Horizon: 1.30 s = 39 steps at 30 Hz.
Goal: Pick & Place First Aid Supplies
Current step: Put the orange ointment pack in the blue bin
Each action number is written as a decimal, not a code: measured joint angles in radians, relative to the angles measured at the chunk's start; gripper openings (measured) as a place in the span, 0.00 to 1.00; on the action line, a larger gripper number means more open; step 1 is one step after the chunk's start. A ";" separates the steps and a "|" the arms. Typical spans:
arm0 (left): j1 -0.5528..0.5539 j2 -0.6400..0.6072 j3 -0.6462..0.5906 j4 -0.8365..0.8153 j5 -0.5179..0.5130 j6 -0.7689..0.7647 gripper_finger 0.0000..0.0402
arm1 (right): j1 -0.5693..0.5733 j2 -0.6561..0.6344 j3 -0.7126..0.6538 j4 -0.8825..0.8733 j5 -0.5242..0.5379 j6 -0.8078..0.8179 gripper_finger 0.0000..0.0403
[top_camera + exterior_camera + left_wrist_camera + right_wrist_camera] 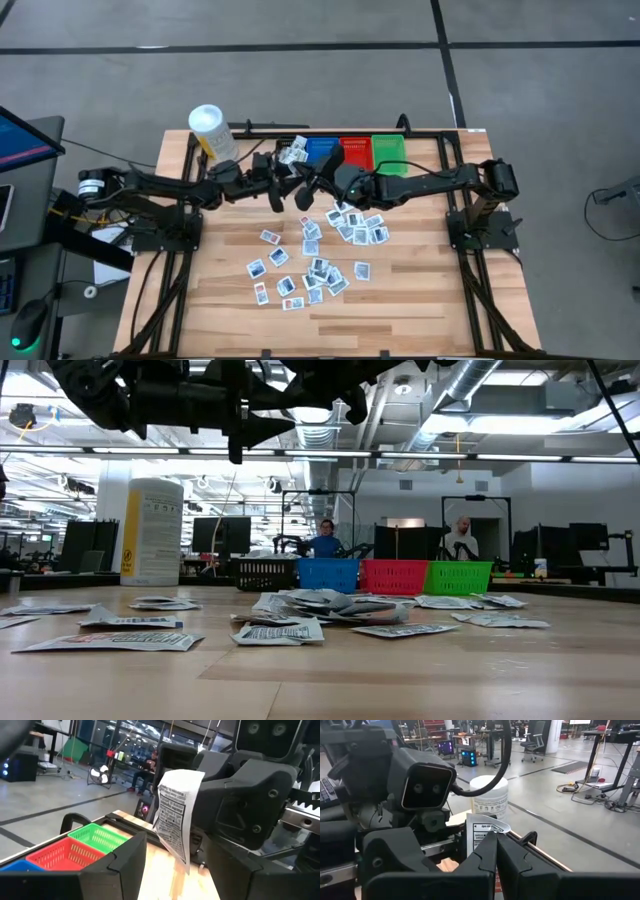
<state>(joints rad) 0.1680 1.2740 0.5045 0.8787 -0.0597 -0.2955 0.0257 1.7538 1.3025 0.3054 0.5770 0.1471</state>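
Early stage: right gripper [495, 851] pinches one packet [482, 832] facing the spread left gripper [172, 865]; loose packets [315, 255] still cover the table [420, 300].

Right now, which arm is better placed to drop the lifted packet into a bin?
Probably the right: its hand is shut on the packet, close to the bins; the left hand faces it, open.

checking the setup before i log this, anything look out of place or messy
Yes. Many first aid packets lie scattered loose across the table, some overlapping, though others are already in the black bin. One packet is pinched in the right gripper, held up facing the left gripper, whose fingers are open.
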 joint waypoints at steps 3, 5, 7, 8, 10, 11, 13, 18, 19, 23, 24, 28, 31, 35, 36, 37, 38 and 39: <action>0.000 -0.006 0.000 -0.004 0.000 0.000 0.49 | 0.000 -0.001 0.001 0.001 0.000 0.001 0.00; 0.000 -0.006 0.000 -0.019 -0.005 0.000 0.48 | 0.000 -0.001 0.001 -0.005 0.000 0.000 0.00; 0.000 -0.007 0.000 -0.030 -0.020 -0.001 0.47 | 0.000 0.000 0.001 -0.010 0.000 0.000 0.00; 0.000 -0.007 0.000 -0.030 -0.023 -0.001 0.47 | 0.000 0.000 0.001 -0.010 0.000 0.000 0.00; 0.000 -0.008 0.000 -0.029 -0.030 -0.001 0.45 | 0.000 0.000 0.001 -0.010 0.000 0.000 0.00; 0.000 -0.008 0.000 -0.029 -0.039 -0.001 0.44 | 0.000 0.000 0.001 -0.010 0.000 0.000 0.00; 0.000 -0.008 0.000 -0.030 -0.045 -0.001 0.42 | 0.000 0.000 0.000 -0.010 0.000 0.000 0.00; 0.000 -0.008 0.000 -0.031 -0.045 -0.001 0.36 | 0.000 0.000 0.000 -0.009 0.000 0.000 0.00; 0.000 -0.008 0.000 -0.032 -0.045 -0.001 0.34 | 0.000 0.000 0.000 -0.009 -0.001 0.000 0.00; 0.000 -0.008 0.000 -0.032 -0.044 -0.001 0.27 | 0.000 0.000 0.000 -0.006 -0.002 0.001 0.01; 0.000 -0.008 0.000 -0.032 -0.040 -0.001 0.25 | 0.000 0.000 0.000 -0.006 -0.002 0.001 0.02; 0.000 -0.008 0.000 -0.032 -0.017 -0.001 0.18 | 0.000 0.000 0.000 -0.006 -0.003 0.003 0.05; 0.000 -0.008 0.000 -0.033 -0.015 -0.001 0.12 | 0.000 0.000 0.000 -0.006 -0.003 0.003 0.08; 0.001 -0.008 0.000 -0.033 -0.015 0.004 0.03 | 0.000 0.000 0.000 -0.006 -0.004 0.003 0.12; 0.001 -0.008 0.000 -0.033 -0.015 0.005 0.02 | 0.000 0.000 0.000 -0.006 -0.004 0.002 0.13; 0.001 -0.008 0.000 -0.033 -0.015 0.005 0.02 | 0.000 0.000 0.000 -0.007 -0.004 0.002 0.14; 0.001 -0.008 0.000 -0.033 -0.015 0.005 0.02 | 0.000 0.000 0.000 -0.009 -0.004 0.002 0.14; 0.001 -0.008 0.000 -0.034 -0.014 0.005 0.02 | 0.000 0.000 0.000 -0.011 -0.004 0.001 0.14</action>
<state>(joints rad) 0.1688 1.2663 0.5045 0.8448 -0.0742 -0.2901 0.0261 1.7538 1.3025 0.2941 0.5732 0.1485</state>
